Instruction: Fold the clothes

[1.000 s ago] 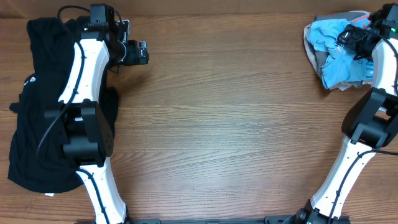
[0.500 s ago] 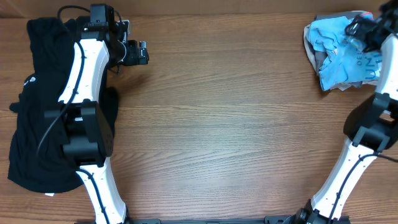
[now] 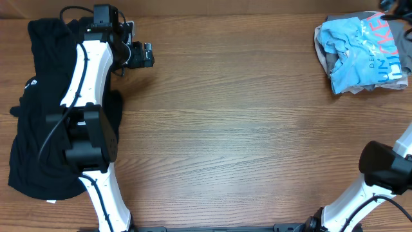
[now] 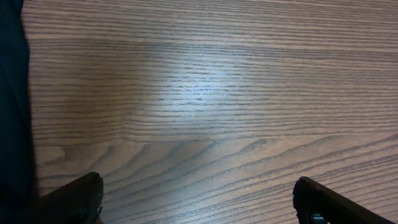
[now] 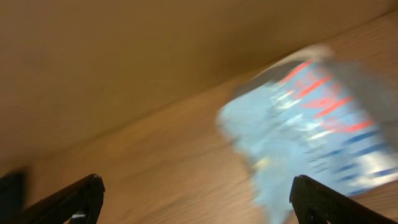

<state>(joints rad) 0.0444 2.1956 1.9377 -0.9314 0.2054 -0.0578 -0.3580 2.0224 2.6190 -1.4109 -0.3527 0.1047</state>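
A folded stack of clothes with a light blue printed shirt [image 3: 360, 55] on top lies at the table's back right, over a grey garment [image 3: 325, 59]. It shows blurred in the right wrist view [image 5: 311, 130]. A heap of black clothes [image 3: 32, 109] lies along the left edge, and its dark edge shows in the left wrist view [image 4: 11, 99]. My left gripper [image 3: 147, 55] is open and empty over bare wood at the back left [image 4: 198, 198]. My right gripper [image 5: 196, 198] is open and empty, raised, and at the top right corner of the overhead view.
The wooden table [image 3: 238, 129] spans the view. The left arm's white links [image 3: 87, 71] lie over the black heap. The right arm's base link [image 3: 386, 169] stands at the right edge. A tan wall [image 5: 124, 50] shows behind the table in the right wrist view.
My right gripper has lifted off the blue shirt stack and moved up to the top right corner of the overhead view, leaving the stack uncovered. The left arm has not moved.
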